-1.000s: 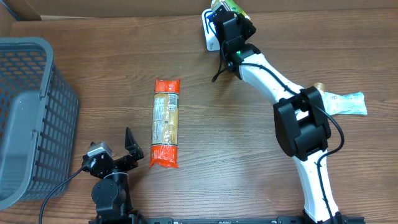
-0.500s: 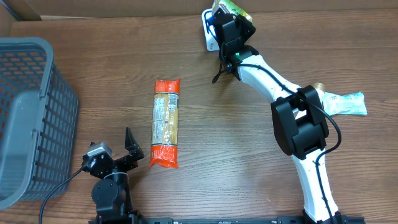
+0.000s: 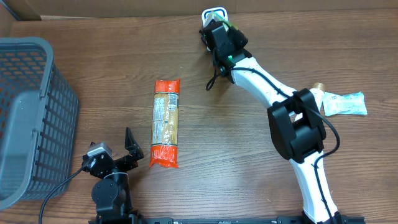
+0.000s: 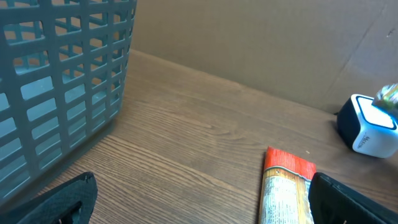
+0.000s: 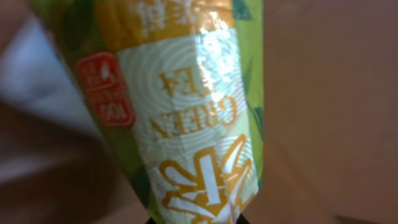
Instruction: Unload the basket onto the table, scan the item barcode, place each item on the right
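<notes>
— Right gripper [image 3: 216, 30]?
— Clamped tight on the green tea packet [image 5: 186, 112], which sits between its fingers, just beside the scanner [image 4: 370, 127].
— Left gripper [image 3: 115, 157]?
— Spread wide, holding nothing. Orange-ended packet [image 3: 166, 122] ahead of it, basket [image 3: 25, 118] to its left.

My right arm [image 3: 261, 78] is white links, black joints, black cable. My left gripper [image 4: 202, 186], at 7 o'clock, is black.

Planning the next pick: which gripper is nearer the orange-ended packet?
Left. The left gripper sits by the orange-ended packet, at its near end; the right gripper is far beyond it, at the scanner.
</notes>
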You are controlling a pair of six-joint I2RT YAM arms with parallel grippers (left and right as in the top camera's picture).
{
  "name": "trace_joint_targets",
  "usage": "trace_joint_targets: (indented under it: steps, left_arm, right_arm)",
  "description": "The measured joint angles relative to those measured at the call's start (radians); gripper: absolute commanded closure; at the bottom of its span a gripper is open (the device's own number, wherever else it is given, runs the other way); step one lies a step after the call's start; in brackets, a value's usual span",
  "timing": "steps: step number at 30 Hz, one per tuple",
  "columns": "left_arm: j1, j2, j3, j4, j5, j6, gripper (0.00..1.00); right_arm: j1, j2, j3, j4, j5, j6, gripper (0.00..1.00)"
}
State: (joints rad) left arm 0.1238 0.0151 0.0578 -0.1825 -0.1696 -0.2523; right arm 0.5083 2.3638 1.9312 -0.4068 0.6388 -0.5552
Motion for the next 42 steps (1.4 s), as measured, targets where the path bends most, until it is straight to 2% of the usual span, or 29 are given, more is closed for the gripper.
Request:
trace_joint_targets:
  steps: [4, 8, 11, 13, 15, 19, 24, 28, 33, 35, 37, 39, 42]
  left_arm:
    - [0.0, 0.0, 0.0, 0.0, 0.0, 0.0, 0.0]
    - [0.0, 0.0, 0.0, 0.0, 0.0, 0.0, 0.0]
    - [0.0, 0.0, 0.0, 0.0, 0.0, 0.0, 0.0]
    - [0.0, 0.0, 0.0, 0.0, 0.0, 0.0, 0.0]
    - [0.0, 0.0, 0.0, 0.0, 0.0, 0.0, 0.0]
    - [0.0, 0.0, 0.0, 0.0, 0.0, 0.0, 0.0]
    - [0.0, 0.0, 0.0, 0.0, 0.0, 0.0, 0.0]
    - [0.0, 0.0, 0.0, 0.0, 0.0, 0.0, 0.0]
    - [0.0, 0.0, 0.0, 0.0, 0.0, 0.0, 0.0]
    - [0.0, 0.0, 0.0, 0.0, 0.0, 0.0, 0.0]
    - [0.0, 0.0, 0.0, 0.0, 0.0, 0.0, 0.0]
    - [0.0, 0.0, 0.0, 0.0, 0.0, 0.0, 0.0]
    - [0.0, 0.0, 0.0, 0.0, 0.0, 0.0, 0.0]
  right_arm:
    - [0.008, -0.122, -0.005, -0.245, -0.166, 0.198, 0.96]
    - [-0.025, -0.357, -0.004, -0.495, -0.359, 0.432, 0.96]
    - [-0.127, -0.551, 0.031, -0.739, -0.491, 0.654, 0.96]
    - [-0.204, -0.6, 0.035, -0.871, -0.537, 0.756, 0.96]
    - [-0.269, -0.61, -0.002, -0.922, -0.561, 0.819, 0.96]
    - [-0.356, -0.567, -0.206, -0.893, -0.596, 0.894, 0.96]
    - [-0.382, -0.513, -0.555, -0.707, -0.652, 0.929, 0.96]
    - [-0.383, -0.513, -0.634, -0.632, -0.663, 0.935, 0.96]
    - [-0.404, -0.513, -0.677, -0.632, -0.661, 0.941, 0.95]
    - [-0.432, -0.513, -0.677, -0.633, -0.663, 0.941, 0.87]
    - [-0.46, -0.513, -0.677, -0.634, -0.661, 0.943, 0.54]
    - [-0.498, -0.514, -0.677, -0.637, -0.658, 0.945, 0.31]
    - [-0.529, -0.515, -0.676, -0.661, -0.664, 0.938, 0.21]
